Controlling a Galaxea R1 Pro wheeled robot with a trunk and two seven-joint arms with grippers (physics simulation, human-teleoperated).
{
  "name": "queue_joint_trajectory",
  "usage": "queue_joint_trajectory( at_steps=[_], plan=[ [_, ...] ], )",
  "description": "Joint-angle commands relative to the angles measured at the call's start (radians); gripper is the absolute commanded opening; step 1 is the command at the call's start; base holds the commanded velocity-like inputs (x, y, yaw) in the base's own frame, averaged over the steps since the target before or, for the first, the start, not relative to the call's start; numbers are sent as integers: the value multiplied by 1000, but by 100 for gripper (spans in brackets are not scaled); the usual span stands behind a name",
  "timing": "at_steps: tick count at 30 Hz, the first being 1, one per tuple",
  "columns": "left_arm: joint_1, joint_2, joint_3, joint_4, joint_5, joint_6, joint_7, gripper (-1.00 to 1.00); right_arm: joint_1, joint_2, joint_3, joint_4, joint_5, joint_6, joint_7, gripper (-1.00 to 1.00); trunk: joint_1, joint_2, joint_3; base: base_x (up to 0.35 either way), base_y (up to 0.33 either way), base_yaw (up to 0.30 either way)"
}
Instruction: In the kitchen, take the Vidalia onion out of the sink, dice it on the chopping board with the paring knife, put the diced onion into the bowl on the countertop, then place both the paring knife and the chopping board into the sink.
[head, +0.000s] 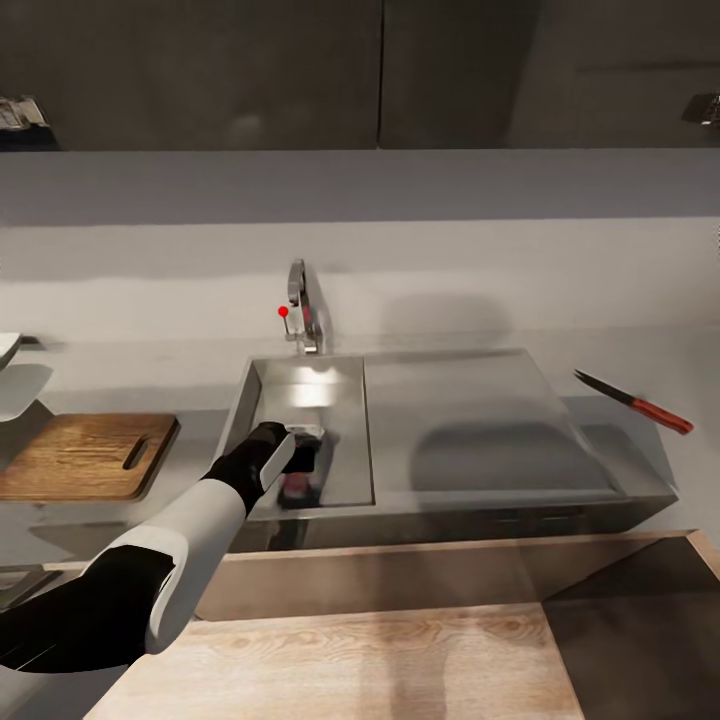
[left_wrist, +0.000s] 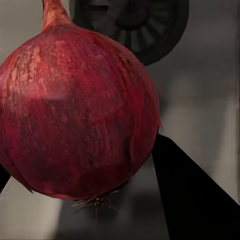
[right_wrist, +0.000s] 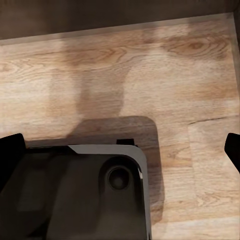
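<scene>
The Vidalia onion (left_wrist: 75, 110) sits large and dark red between the fingers of my left gripper (left_wrist: 79, 154), which is shut on it. In the head view the left gripper (head: 300, 468) reaches down into the sink (head: 258, 400) near its front wall, and a bit of pink onion (head: 297, 485) shows under it. The chopping board (head: 80, 457) lies on the countertop (head: 450, 290) left of the sink. Right of the drainboard (head: 470, 420) lies the paring knife (head: 640, 402). The white bowl (head: 8, 350) peeks in at the left edge. My right gripper (right_wrist: 125, 150) is open.
The chrome tap (head: 300, 305) with its red dot stands behind the basin. The round drain (left_wrist: 145, 25) shows behind the onion. The right gripper hangs over the wooden floor (right_wrist: 150, 65) and my dark base (right_wrist: 75, 195). A wooden ledge (head: 400, 570) runs in front of the sink.
</scene>
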Motion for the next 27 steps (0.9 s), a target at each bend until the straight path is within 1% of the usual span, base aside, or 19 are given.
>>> queue_joint_trajectory(
  at_steps=[1,4,7,10,12,13,14,16,18,19,21,22,24,25,27],
  plan=[
    [-1,1,-7,-5,8,5,6,-100,0,-1,6,-1,-11,-2,3,100,1,-2,0,0,0,0],
    [-1,1,-7,-29,8,5,6,-100,0,-1,6,-1,-10,-2,3,100,1,-2,5,0,0,0],
    [0,1,-7,-84,8,8,7,-100,0,-1,6,-1,-9,-2,3,100,1,-2,10,0,0,0],
    [14,1,-7,-145,8,12,8,-100,0,-1,6,-1,-9,-2,3,100,1,-2,14,0,0,0],
    [42,2,-7,-225,8,17,9,-100,0,-1,6,-1,-9,-2,3,100,1,-2,17,0,0,0],
    [62,4,-7,-277,8,19,9,-100,0,-1,6,-1,-9,-2,3,100,1,-2,19,0,0,0],
    [101,9,-7,-364,8,21,9,-100,0,-1,6,0,-9,-2,3,100,1,-2,21,0,0,0],
    [164,13,-7,-489,8,38,10,-100,0,-1,6,0,-9,-2,3,100,1,-2,24,0,0,0],
    [230,23,-7,-627,8,100,10,-100,0,-1,6,0,-9,-2,3,100,1,-2,27,0,0,0],
    [247,27,-7,-664,8,119,10,-100,0,-1,6,0,-9,-2,3,100,1,-2,28,0,0,0],
    [323,42,-7,-815,8,180,9,-100,0,-1,6,0,-9,-2,3,100,1,-2,32,0,0,0],
    [342,44,-8,-853,8,189,9,-100,0,-1,6,0,-9,-2,3,100,1,-2,33,0,0,0],
    [413,52,-8,-987,8,213,9,-100,0,0,6,0,-9,-2,3,100,1,-2,36,0,0,0],
    [428,55,-9,-1014,8,217,9,-100,0,0,6,0,-9,-2,3,100,1,-2,38,0,0,0],
    [472,69,-9,-1094,8,225,9,-100,0,0,6,0,-9,-2,3,100,1,-2,41,0,0,0]
  ],
)
